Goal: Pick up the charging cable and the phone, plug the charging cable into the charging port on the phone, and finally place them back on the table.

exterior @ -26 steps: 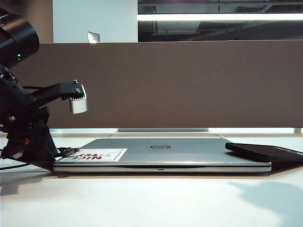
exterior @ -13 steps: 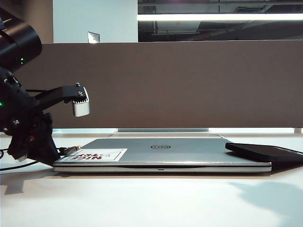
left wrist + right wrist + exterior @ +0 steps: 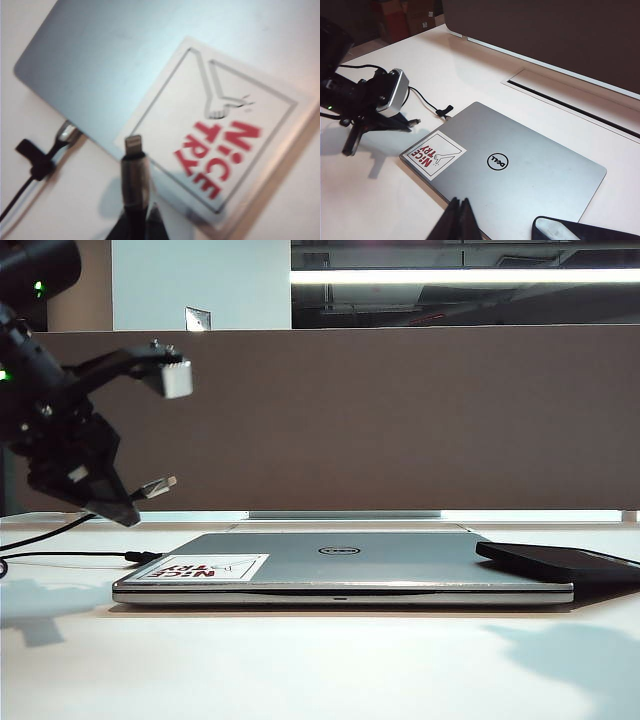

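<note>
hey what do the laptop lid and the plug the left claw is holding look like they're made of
Laptop lid: likely brushed aluminium, going by its matte silver sheen and soft reflections. Charging cable plug in the left claw: silvery-grey metal tip, on a dark glossy sleeve that could be plastic or metal.

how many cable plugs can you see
2: the charging cable plug is held in the left gripper fingers above the laptop corner; another cord lies on the table beside that corner.

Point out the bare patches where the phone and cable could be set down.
Free: the table in front of the laptop, and the strip between laptop and divider panel. Crowded: left of the laptop, where the left hand holds the charging cable above a second cord. The phone fills the laptop's right corner.
</note>
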